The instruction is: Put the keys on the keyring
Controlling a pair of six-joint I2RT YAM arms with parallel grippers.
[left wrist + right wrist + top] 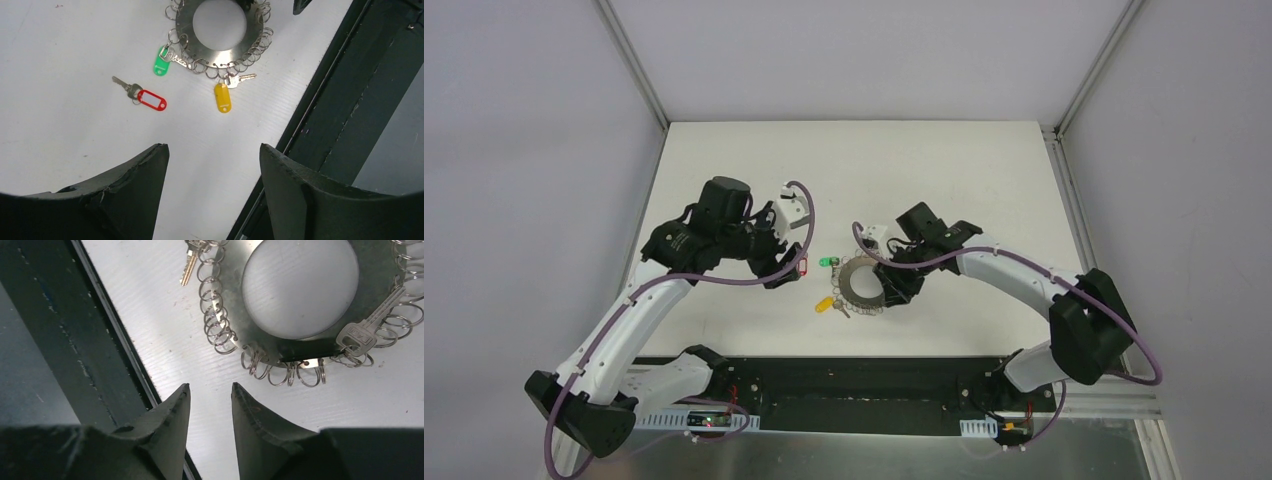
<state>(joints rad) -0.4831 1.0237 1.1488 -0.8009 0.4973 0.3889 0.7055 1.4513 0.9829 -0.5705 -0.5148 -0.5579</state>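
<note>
The keyring [859,283] lies flat on the white table, a grey metal disc with a wide hole and wire loops round its rim. In the left wrist view, the keyring [220,56] carries a green-tagged key [161,64] and a yellow-tagged key [222,97] on its loops. A red-tagged key [151,99] lies loose on the table beside it. My left gripper [212,147] is open and empty, above the table short of the red key. My right gripper [210,385] is open and empty, just short of the ring's rim [227,275], where a black tag [307,348] and silver key [362,332] rest.
The table's dark front rail [350,100] runs close beside the ring, and also shows in the right wrist view [75,340]. In the top view my left gripper [786,272] sits left of the ring and my right gripper [894,290] at its right edge.
</note>
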